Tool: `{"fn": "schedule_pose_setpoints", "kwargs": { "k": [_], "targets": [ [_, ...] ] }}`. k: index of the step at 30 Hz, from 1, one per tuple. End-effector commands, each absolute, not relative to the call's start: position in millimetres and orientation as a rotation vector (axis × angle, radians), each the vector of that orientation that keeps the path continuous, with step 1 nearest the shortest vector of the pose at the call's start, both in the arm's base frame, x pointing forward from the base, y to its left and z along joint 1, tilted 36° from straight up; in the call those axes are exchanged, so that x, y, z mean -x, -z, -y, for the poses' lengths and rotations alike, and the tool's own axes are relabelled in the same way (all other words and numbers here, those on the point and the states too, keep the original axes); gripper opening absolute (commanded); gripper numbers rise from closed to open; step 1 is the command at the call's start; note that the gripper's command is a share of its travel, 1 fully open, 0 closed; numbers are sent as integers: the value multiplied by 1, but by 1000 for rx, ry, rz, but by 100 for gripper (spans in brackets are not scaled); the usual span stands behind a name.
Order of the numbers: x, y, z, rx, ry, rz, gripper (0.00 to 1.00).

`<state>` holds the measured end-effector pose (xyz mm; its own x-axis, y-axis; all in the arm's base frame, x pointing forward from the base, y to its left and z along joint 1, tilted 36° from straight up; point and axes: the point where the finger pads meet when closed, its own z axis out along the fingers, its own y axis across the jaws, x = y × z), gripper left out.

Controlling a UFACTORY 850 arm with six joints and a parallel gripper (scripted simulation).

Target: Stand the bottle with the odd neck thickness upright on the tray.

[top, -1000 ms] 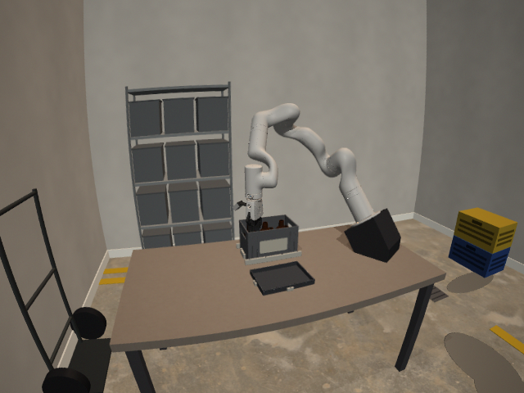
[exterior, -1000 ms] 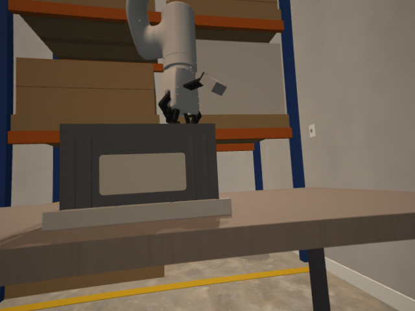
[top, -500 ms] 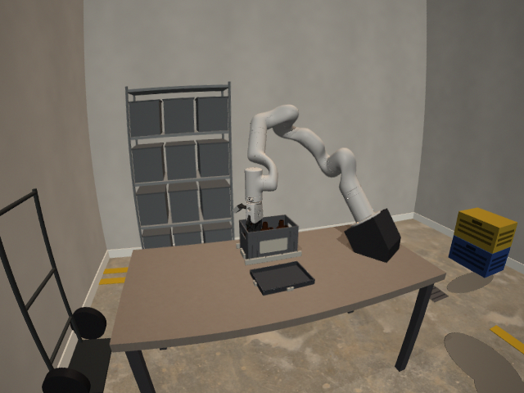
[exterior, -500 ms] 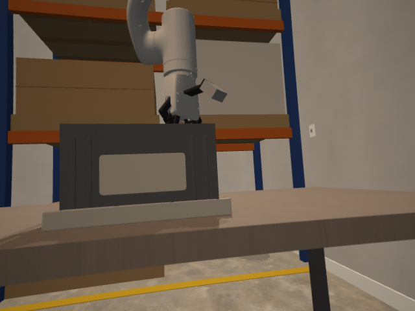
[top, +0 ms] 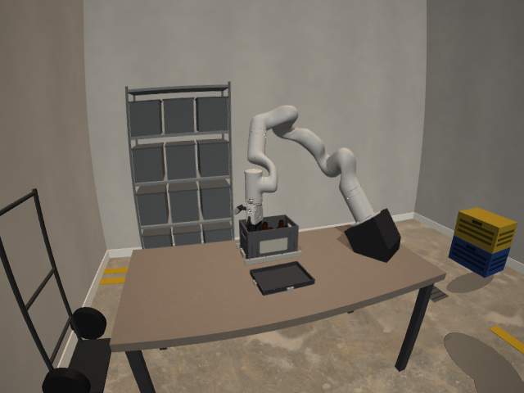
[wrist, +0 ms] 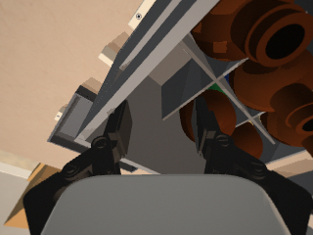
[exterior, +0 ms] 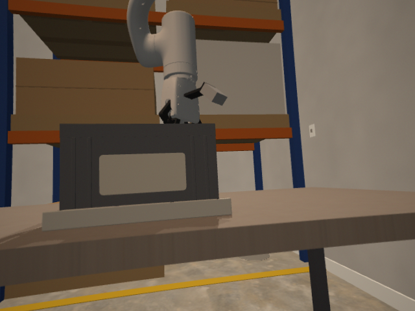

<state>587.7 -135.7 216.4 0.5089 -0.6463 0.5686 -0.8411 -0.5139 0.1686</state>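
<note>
Bottles in the crate (top: 270, 245) (exterior: 141, 142), tray (top: 282, 277) (wrist: 73, 117) before it on the table (top: 203, 291) (exterior: 301, 204).

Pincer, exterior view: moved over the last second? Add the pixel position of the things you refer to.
Yes, down: the pincer (top: 254, 228) (exterior: 181, 123) (wrist: 160, 110) has sunk further behind the rim of the crate (top: 269, 234) (exterior: 141, 142) (wrist: 147, 69).
</note>
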Motion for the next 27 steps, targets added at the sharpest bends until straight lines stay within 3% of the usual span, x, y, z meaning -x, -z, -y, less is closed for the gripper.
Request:
{"fn": "schedule_pose_setpoints", "kwargs": {
  "k": [1,14,15,27],
  "targets": [
    [-588,-217,136,-2328,-621,1225,65],
    [-588,-217,136,-2328,-621,1225,65],
    [-588,-217,136,-2328,-621,1225,0],
    [-588,-217,136,-2328,-621,1225,0]
  ]
}}
